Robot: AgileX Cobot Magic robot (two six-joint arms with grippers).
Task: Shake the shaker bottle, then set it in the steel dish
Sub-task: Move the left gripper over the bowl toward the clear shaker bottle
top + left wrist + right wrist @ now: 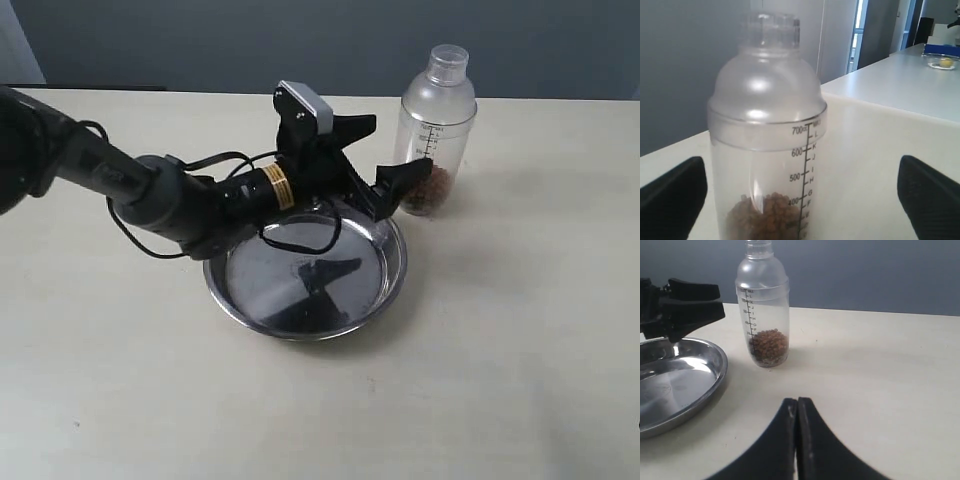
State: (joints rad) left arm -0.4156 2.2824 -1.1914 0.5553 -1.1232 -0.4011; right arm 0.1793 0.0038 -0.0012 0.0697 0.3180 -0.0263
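The shaker bottle [437,130] stands upright on the table just behind the right rim of the steel dish [250,290], with brown granules at its bottom. My left gripper [385,155] hovers over the dish's far rim, open wide and pointing at the bottle. In the left wrist view the bottle [767,150] fills the space ahead, nearer one finger [670,200] than the other; nothing is gripped. The right wrist view shows the bottle [762,315], the dish [675,385], the left gripper [720,302] and my right gripper [797,402], shut and empty, well above the table.
The left arm [150,190] and its black cable [300,235] stretch over the dish's back left part. A dark wall [300,40] runs behind the table's far edge. Bare tabletop [520,330] lies right of and in front of the dish.
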